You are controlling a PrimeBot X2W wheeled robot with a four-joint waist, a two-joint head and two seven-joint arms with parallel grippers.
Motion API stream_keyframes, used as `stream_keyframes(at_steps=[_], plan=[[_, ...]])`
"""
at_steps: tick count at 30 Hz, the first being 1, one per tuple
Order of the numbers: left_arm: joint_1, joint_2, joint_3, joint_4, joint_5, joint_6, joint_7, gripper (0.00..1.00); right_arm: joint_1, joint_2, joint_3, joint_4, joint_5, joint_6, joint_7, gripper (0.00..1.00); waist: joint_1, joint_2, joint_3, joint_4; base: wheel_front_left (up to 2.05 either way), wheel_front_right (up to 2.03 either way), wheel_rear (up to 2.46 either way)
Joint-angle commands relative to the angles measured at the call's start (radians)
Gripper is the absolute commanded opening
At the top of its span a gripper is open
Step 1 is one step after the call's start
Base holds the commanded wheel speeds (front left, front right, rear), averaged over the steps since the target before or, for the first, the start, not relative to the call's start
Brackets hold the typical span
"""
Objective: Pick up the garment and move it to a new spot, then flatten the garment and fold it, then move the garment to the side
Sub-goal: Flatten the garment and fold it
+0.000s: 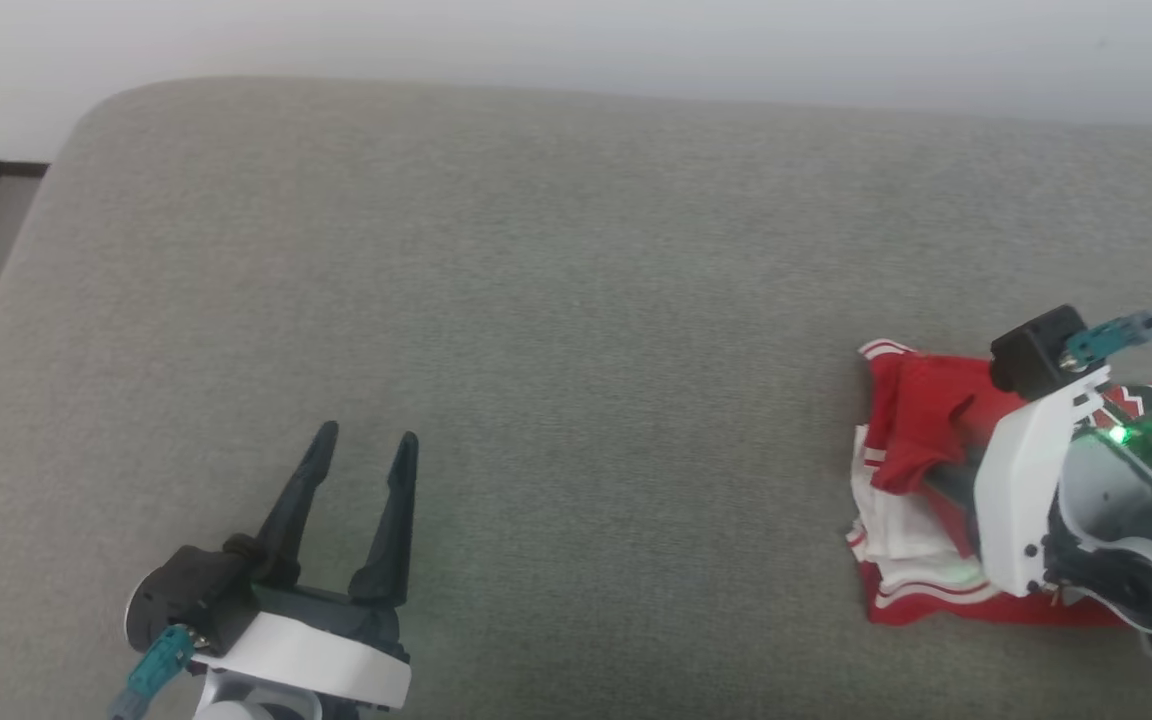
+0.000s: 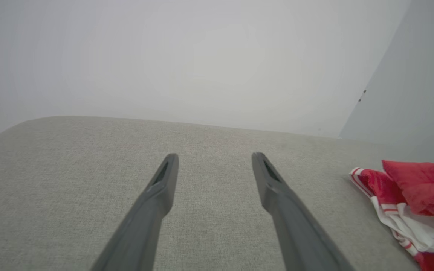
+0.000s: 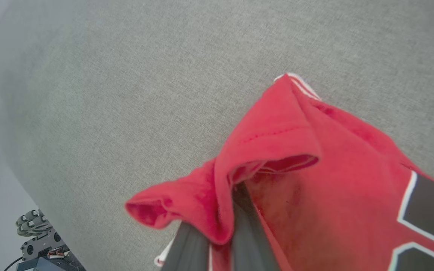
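The right gripper [image 1: 946, 480] is closed on a red fold of the shirt [image 1: 921, 420] at the right edge of the grey cushion [image 1: 536, 300], probably to drag it aside; the left gripper [image 1: 368, 440] hovers open.

The garment [image 1: 921, 425] lies on the cushion's [image 1: 536, 300] right, the left end effector [image 1: 368, 433] far left.
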Motion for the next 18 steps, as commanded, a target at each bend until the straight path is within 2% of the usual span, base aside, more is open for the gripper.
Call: stream_keyframes(at_steps=[1,6,7,9,10,11,18], plan=[[-0.011,-0.005,0.003,0.004,-0.011,-0.002,-0.004,1.0,-0.011,0.011,0.004,0.013,-0.005,0.0,0.006,0.0,0.0,0.0,0.004,0.016,0.0,0.0,0.0],[-0.017,-0.009,-0.005,0.02,-0.023,-0.002,-0.004,1.0,0.004,0.022,0.005,0.058,-0.014,0.0,-0.003,0.0,0.0,0.0,0.0,0.031,0.0,0.0,0.0],[-0.017,-0.008,-0.005,0.023,-0.025,-0.002,-0.004,1.0,0.006,0.025,0.003,0.066,-0.015,0.0,-0.01,0.11,0.0,0.0,-0.002,0.031,0.0,0.0,0.0],[-0.013,-0.006,0.0,0.029,-0.024,-0.002,-0.004,1.0,0.01,0.028,0.01,0.079,-0.017,0.0,-0.021,0.47,0.0,0.0,-0.012,0.028,0.0,0.0,0.0],[-0.011,-0.005,0.003,0.032,-0.025,-0.002,-0.004,1.0,0.013,0.028,0.011,0.084,-0.016,0.0,-0.026,0.92,0.0,0.0,-0.016,0.025,0.0,0.0,0.0],[-0.008,-0.004,0.006,0.035,-0.027,-0.002,-0.004,1.0,0.015,0.03,0.012,0.088,-0.014,0.0,-0.031,1.0,0.0,0.0,-0.022,0.021,0.0,0.0,0.0],[0.011,0.01,0.015,0.043,-0.036,-0.002,-0.004,1.0,0.019,0.029,-0.006,0.094,0.009,0.0,-0.068,1.0,0.0,0.0,-0.054,-0.02,0.0,0.0,0.0]])
